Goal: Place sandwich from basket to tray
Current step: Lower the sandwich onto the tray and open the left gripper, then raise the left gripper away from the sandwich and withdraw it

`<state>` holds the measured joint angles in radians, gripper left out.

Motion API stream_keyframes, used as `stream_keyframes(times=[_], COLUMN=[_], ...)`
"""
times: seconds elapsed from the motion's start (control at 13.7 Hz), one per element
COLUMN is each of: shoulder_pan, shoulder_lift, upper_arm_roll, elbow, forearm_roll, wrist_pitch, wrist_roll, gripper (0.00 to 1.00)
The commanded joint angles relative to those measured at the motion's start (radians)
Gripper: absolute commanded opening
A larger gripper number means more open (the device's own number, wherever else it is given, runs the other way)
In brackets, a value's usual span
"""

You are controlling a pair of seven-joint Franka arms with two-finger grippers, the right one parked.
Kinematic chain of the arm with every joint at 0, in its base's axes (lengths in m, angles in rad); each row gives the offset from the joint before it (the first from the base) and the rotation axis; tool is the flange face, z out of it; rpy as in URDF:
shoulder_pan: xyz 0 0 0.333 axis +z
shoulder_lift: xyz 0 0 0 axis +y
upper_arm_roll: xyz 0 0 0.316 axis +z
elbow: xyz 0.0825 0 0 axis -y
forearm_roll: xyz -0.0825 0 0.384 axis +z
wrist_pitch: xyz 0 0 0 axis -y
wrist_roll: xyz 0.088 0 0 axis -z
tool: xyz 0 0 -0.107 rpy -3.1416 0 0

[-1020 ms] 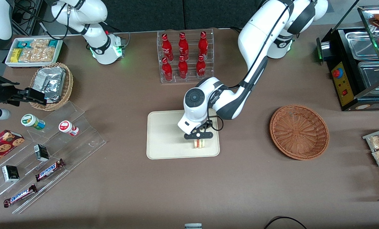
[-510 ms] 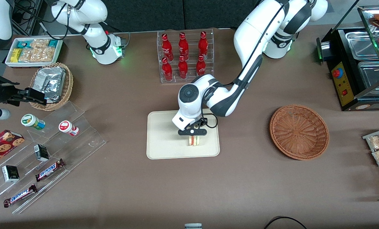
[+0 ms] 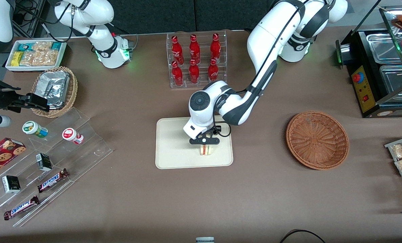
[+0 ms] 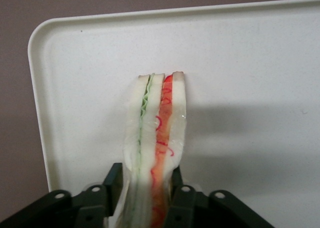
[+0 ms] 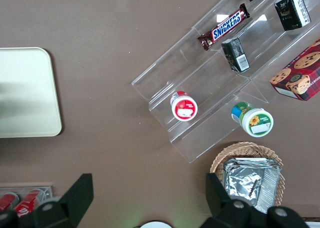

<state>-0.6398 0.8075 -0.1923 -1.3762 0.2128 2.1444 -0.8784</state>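
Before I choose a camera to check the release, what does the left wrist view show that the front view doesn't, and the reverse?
Only the left wrist view shows the sandwich's layers, green and red filling between white bread, and the fingers pressed on its sides. Of the two, only the front view shows the reddish-brown basket lying bare toward the working arm's end, and the cola bottles. Both show the gripper shut on the sandwich over the cream tray.

Brown tabletop; dark wall panels
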Motion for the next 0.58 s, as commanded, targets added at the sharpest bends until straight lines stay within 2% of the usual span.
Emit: stream_keyframes(times=[0.0,0.36,0.51], shoulder_pan=[-0.014,0.000,0.040], shoulder_lift=[-0.005,-0.114,-0.178], upper_arm_roll=[0.011,0.013,0.011], elbow=[0.034,0.036,0.034], forearm_roll=[0.014,0.005,-0.003], wrist_pitch=[-0.030,-0.168,-0.211], wrist_roll=[-0.025,-0.066,-0.068], gripper=[0.99,0.99,0.99])
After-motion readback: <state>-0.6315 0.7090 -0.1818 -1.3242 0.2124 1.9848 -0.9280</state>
